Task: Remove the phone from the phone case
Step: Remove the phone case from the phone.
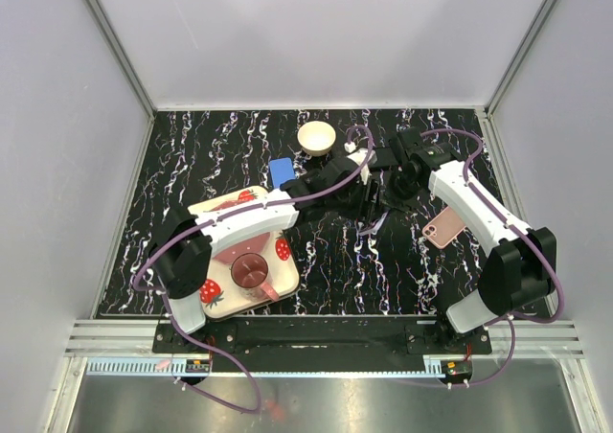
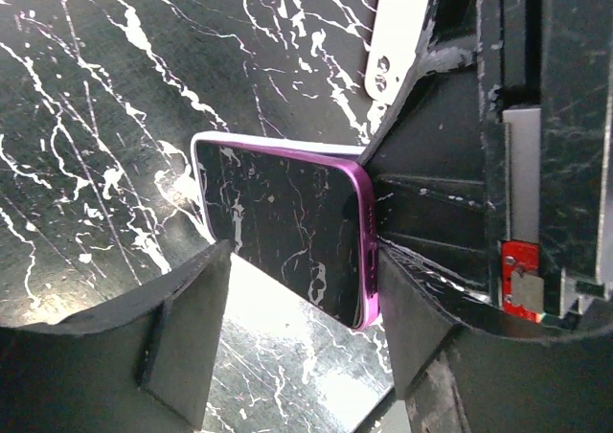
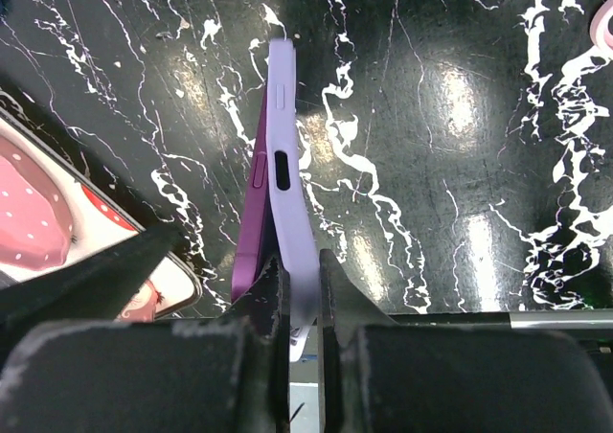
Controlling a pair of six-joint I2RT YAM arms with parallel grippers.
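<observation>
Tray: a cream, strawberry-print tray [image 1: 222,294] lies nearest the arm bases. It is well to the left of both pairs of jaws, and the left arm passes over it.
Cup: a brown round cup [image 1: 251,270] sits on that tray.
Pink item: a flat pink slab [image 1: 443,227] lies on the black marbled bench [image 1: 326,261]. It is near the right jaws, on their right, and apart from them.
Right jaws: closed on the phone case [image 3: 287,146], with one finger [image 3: 259,308] on each side of its lilac wall.
Phone case: lilac and seen edge-on, it reaches from the right jaws out toward the bench.
Phone: purple-edged with a dark screen [image 2: 287,222], it sits just left of the right jaws. Its side stands away from the case at the end nearest those jaws and meets the case at the far end.
Left jaws: spread, with the phone between them. One finger [image 2: 421,328] lies against the phone's purple edge and the other [image 2: 172,347] is at its opposite corner. I cannot tell whether they squeeze it.
In the way: the right arm's black gripper body sits directly beside the left jaws, touching or nearly so.
Blue item: a small flat blue piece [image 1: 281,171] lies beyond and left of the left jaws, well apart from them.
Bowl: a pale bowl [image 1: 316,138] stands farthest back, beyond both pairs of jaws.
</observation>
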